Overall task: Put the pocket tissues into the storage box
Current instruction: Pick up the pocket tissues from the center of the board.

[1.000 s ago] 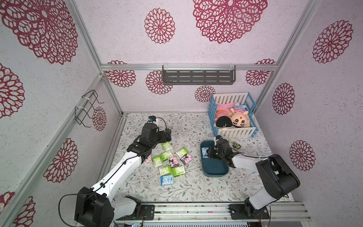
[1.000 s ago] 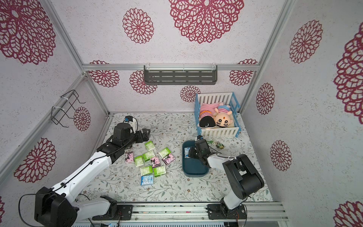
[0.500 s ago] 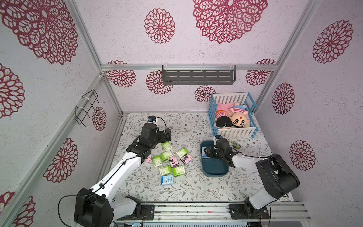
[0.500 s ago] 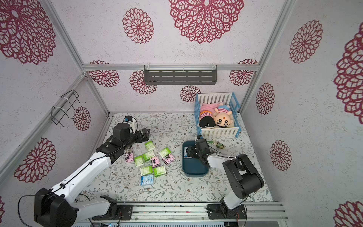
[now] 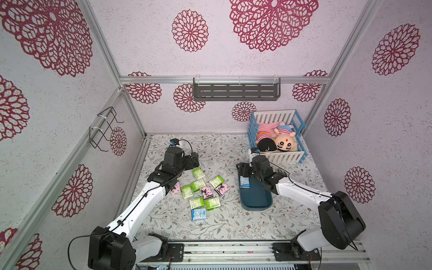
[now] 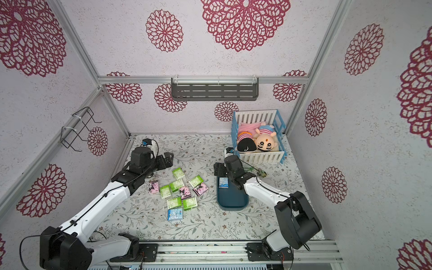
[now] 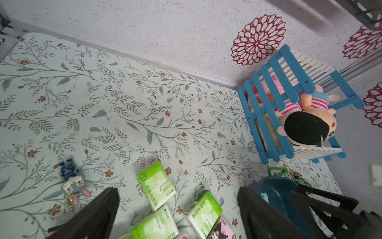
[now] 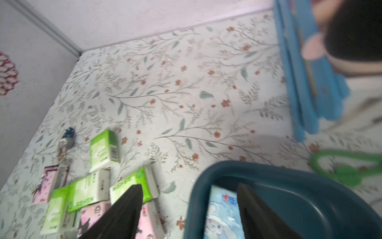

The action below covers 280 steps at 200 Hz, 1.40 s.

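Observation:
The storage box [image 5: 256, 198] [image 6: 231, 198] is a dark teal tub right of the table's middle. One light blue pack [image 5: 244, 181] [image 8: 221, 215] lies in its far end, touched by nothing. Over that end my right gripper [image 5: 243, 169] [image 8: 190, 198] hangs open and empty; one finger is outside the box [image 8: 268, 171], one over it. Several green, pink and light blue pocket tissues [image 5: 203, 191] [image 6: 181, 190] lie loose left of the box. My left gripper [image 5: 195, 161] [image 7: 177, 198] is open and empty just behind the farthest green pack [image 7: 156, 185].
A blue-and-white toy crib [image 5: 277, 140] with plush dolls stands at the back right, close behind the box. A green-looped keychain [image 8: 347, 165] lies between them. A small rabbit keychain [image 7: 72, 182] lies left of the packs. A grey shelf [image 5: 236, 91] hangs on the back wall.
My right gripper has opened and let go of the light blue pack, which now lies in the box. The gripper has drawn back slightly toward the box's far end. The left arm has barely moved.

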{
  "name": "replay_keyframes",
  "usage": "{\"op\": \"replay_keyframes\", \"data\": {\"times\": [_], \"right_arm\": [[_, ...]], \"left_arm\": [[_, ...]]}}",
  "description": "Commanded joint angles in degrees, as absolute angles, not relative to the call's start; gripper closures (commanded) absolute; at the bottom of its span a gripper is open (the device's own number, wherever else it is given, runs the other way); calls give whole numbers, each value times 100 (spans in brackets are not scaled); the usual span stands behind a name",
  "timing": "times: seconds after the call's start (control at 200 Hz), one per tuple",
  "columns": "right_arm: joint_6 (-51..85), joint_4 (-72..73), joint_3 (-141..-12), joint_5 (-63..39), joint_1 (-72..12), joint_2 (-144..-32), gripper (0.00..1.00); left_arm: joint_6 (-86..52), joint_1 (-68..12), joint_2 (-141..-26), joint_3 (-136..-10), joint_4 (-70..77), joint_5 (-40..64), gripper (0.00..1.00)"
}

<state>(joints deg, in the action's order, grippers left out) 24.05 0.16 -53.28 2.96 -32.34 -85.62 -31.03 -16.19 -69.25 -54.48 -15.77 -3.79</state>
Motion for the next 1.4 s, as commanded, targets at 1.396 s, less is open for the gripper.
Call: {"op": "replay_keyframes", "data": {"times": [1.396], "right_arm": [[1386,-2876,-11789,-735,-4641,-14038,54]], "left_arm": [[-3076,981,-5652,-4764,-2627,1378,3]]}}
